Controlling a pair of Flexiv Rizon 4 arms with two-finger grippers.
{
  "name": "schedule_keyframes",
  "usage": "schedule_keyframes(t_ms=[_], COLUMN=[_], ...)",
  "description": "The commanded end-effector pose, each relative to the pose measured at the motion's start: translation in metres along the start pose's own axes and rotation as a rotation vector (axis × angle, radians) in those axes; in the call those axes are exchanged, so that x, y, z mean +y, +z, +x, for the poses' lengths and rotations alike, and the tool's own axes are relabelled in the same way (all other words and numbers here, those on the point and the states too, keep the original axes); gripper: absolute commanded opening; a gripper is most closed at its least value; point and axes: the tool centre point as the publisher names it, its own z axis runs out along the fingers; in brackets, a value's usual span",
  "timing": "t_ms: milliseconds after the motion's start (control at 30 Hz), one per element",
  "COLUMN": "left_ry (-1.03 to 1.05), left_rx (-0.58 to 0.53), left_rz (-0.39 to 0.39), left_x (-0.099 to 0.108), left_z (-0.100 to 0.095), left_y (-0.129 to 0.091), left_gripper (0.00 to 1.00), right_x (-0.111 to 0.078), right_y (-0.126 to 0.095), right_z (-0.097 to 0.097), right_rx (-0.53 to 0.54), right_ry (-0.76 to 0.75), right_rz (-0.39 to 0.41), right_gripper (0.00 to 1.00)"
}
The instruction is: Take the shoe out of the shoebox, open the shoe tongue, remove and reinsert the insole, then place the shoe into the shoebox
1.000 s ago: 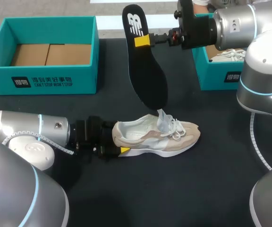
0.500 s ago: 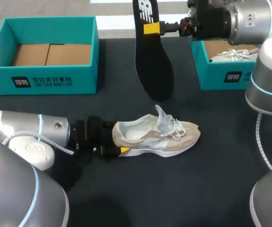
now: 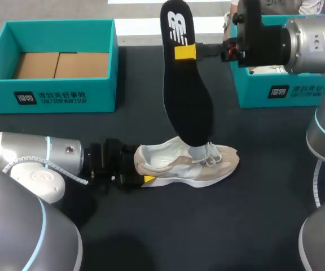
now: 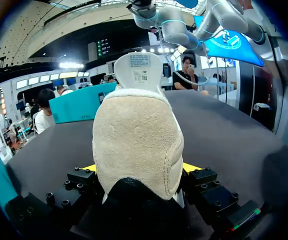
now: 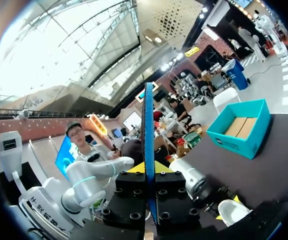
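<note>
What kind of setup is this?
Likely a shoe-packing bench: a black table with teal shoeboxes, a sneaker held at the heel by the left gripper, and its insole gripped by the right gripper.

the gripper [image 4: 140,168] clamps the shoe [image 4: 136,145] by its beige heel, a yellow tip at each side. the tongue [image 4: 139,67] stands upright beyond; a teal box [image 4: 81,102] sits further off on the black table [image 4: 224,125].

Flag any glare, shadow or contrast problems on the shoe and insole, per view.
Head view: even light, the black insole reads weakly against the black table, the shoe stands out well, highlights only on the arms. Left wrist view: the shoe's heel, between the jaws, is evenly lit with no glare. Right wrist view: the insole shows edge-on against a bright background.
</note>
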Motion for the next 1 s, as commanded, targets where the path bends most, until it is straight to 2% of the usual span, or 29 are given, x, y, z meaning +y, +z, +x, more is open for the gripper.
schedule_keyframes(t_ms=[33, 300, 400, 1000], left_ry=[0.000, 0.000, 0.000, 0.000], left_rx=[0.001, 0.001, 0.001, 0.001], left_rz=[-0.005, -0.005, -0.005, -0.005], left_x=[-0.001, -0.001, -0.001, -0.001], left_z=[0.000, 0.000, 0.000, 0.000], left_y=[0.001, 0.001, 0.001, 0.001], left_gripper=[0.00, 0.00, 0.00, 0.00], right_x=[-0.023, -0.034, -0.043, -0.060], right_y=[-0.014, -0.013, -0.012, -0.009], right_z=[0.016, 0.033, 0.040, 0.054], right_rx=[-0.031, -0.006, -0.005, 0.000], right_ry=[0.014, -0.002, -0.008, -0.005], right_rz=[-0.026, -0.019, -0.015, -0.008], right_gripper=[0.00, 0.00, 0.00, 0.00])
